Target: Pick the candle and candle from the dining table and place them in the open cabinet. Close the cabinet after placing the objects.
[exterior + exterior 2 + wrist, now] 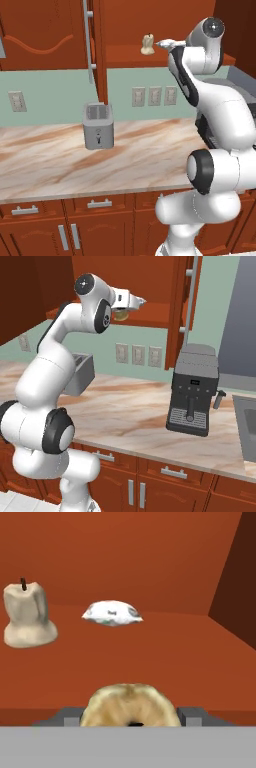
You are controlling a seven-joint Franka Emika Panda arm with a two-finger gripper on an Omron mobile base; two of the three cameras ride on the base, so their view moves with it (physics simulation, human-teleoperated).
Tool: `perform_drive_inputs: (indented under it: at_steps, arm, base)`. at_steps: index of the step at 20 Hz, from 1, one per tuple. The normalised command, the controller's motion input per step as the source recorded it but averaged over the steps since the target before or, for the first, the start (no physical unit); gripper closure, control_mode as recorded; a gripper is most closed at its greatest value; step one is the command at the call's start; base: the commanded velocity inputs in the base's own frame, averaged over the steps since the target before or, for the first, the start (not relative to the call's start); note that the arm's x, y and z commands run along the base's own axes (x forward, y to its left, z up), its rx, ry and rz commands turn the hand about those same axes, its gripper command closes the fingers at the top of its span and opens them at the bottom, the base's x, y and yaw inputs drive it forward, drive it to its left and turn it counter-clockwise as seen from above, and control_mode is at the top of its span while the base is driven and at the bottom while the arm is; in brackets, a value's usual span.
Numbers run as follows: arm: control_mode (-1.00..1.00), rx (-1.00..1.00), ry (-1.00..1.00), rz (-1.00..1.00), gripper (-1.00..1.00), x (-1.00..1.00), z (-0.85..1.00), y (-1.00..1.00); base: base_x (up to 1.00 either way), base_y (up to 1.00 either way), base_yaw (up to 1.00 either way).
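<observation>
Now gripper (131, 718) is clamped on tan candle (129, 704) in front of cabinet (150, 657) shelf, ready to move in beside cream candle (28, 616).

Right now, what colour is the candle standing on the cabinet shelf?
Pale cream candle with a dark wick, clearest in the hand view.

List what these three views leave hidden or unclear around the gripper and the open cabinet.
- Gripper, hand view: the base of the tan candle it is shut on is cut off by the bottom edge.
- Cream candle, left base view: too small for detail.
- White packet, hand view: print too small to read.
- Cabinet, right base view: the arm hides the shelf's left part.
</observation>
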Motion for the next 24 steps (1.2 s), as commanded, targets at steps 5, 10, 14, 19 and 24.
perform_drive_inputs:
  at_steps: [5, 10, 14, 19, 24]
  arm:
    - [-1.0, 0.0, 0.0, 0.01, 1.0, 0.31, -0.04, -0.05]
    - [-1.0, 0.0, 0.0, 0.01, 1.0, 0.36, -0.05, -0.07]
    - [-1.0, 0.0, 0.0, 0.01, 1.0, 0.34, -0.07, -0.06]
    - [-1.0, 0.0, 0.0, 0.02, 1.0, 0.34, -0.07, -0.06]
    - [-1.0, 0.0, 0.0, 0.02, 1.0, 0.27, -0.16, -0.02]
  base:
    - [0.0, 0.0, 0.0]
    - [0.0, 0.0, 0.0]
    - [0.0, 0.0, 0.0]
    - [0.0, 0.0, 0.0]
    - [0.0, 0.0, 0.0]
